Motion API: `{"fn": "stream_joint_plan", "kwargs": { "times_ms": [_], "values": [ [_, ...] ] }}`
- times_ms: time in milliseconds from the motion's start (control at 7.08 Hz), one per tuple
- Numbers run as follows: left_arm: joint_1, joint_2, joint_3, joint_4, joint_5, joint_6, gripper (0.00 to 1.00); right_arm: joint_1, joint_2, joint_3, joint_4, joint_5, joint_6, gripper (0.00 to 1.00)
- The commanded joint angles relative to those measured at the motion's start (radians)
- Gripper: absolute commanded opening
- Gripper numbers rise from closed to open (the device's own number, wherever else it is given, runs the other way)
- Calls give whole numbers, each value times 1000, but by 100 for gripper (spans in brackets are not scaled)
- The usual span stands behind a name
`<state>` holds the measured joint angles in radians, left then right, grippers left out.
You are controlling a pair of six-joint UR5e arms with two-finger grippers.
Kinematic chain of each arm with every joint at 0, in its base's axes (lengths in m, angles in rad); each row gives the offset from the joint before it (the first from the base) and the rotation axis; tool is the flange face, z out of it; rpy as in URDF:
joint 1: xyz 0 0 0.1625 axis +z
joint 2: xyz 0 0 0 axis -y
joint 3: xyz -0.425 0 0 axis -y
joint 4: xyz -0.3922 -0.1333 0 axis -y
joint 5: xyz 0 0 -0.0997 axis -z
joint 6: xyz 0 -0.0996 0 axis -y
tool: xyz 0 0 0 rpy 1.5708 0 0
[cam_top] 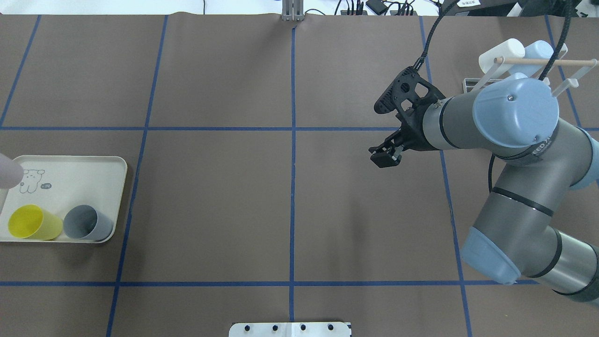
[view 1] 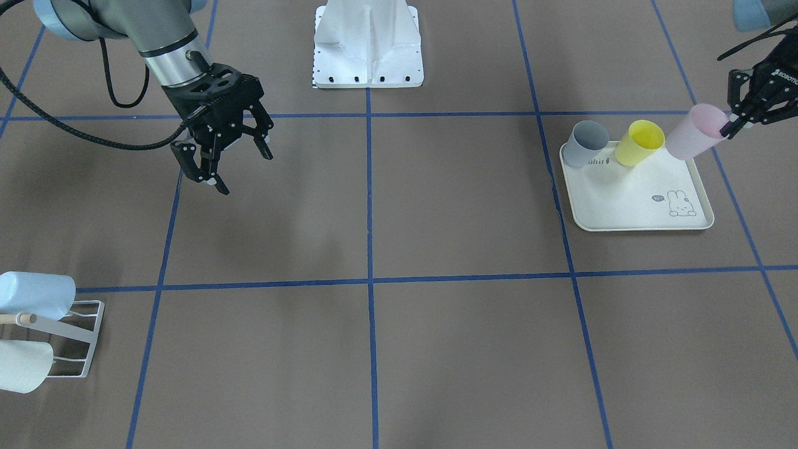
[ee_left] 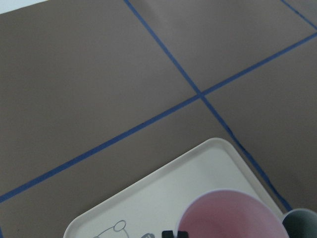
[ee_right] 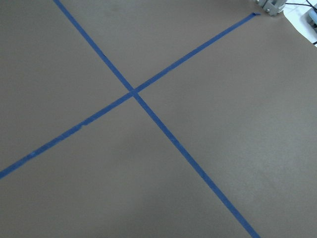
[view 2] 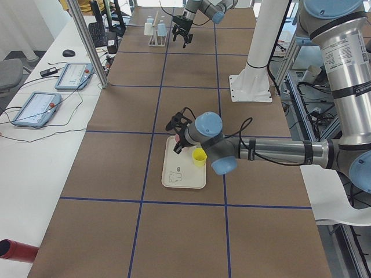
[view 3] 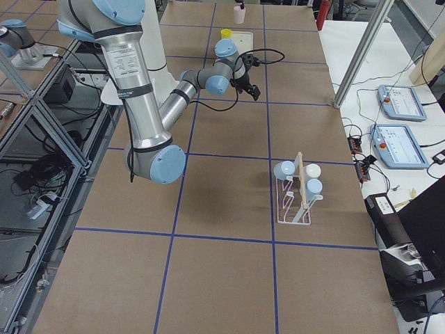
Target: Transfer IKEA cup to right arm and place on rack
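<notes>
The pink IKEA cup [view 1: 691, 140] hangs tilted over the far corner of the cream rabbit-print tray [view 1: 629, 206], its mouth toward my left gripper [view 1: 730, 128], which is shut on its rim. In the left wrist view the pink cup [ee_left: 228, 215] fills the bottom edge above the tray [ee_left: 163, 198]. My right gripper [view 1: 240, 167] hovers open and empty above the table, far from the cup; overhead the right gripper [cam_top: 386, 155] points toward the table's middle. The white wire rack [cam_top: 472, 84] stands behind the right arm, partly hidden by it.
A yellow cup [view 1: 639, 143] and a grey cup [view 1: 588, 143] stand on the tray beside the pink one. The rack [view 1: 78, 340] carries a light-blue cup [view 1: 34, 294] and a white cup [view 1: 22, 366]. The robot's white base [view 1: 368, 43] sits at the table's edge.
</notes>
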<state>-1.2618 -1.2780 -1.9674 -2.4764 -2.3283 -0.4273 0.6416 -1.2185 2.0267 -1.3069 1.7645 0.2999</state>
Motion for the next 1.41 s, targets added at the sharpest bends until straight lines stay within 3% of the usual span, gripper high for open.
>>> {"fn": "stream_joint_plan", "kwargs": {
  "times_ms": [0,283,565,848,1272],
  "values": [
    [-7,-122,-195,233,-5,-304,0,-69,33,-12,111,-37,59,99],
    [24,-307,-200,226,-127,-753,0,-194,36,-42,321,-200,94,99],
    [217,-484,-200,217,-88,-1108,0,-301,43,-48,435,-343,94,99],
    [423,-581,-194,217,101,-1206,0,-345,40,-104,648,-393,84,99],
    [542,-639,-171,220,205,-1208,0,-359,40,-111,719,-395,62,99]
  ]
}}
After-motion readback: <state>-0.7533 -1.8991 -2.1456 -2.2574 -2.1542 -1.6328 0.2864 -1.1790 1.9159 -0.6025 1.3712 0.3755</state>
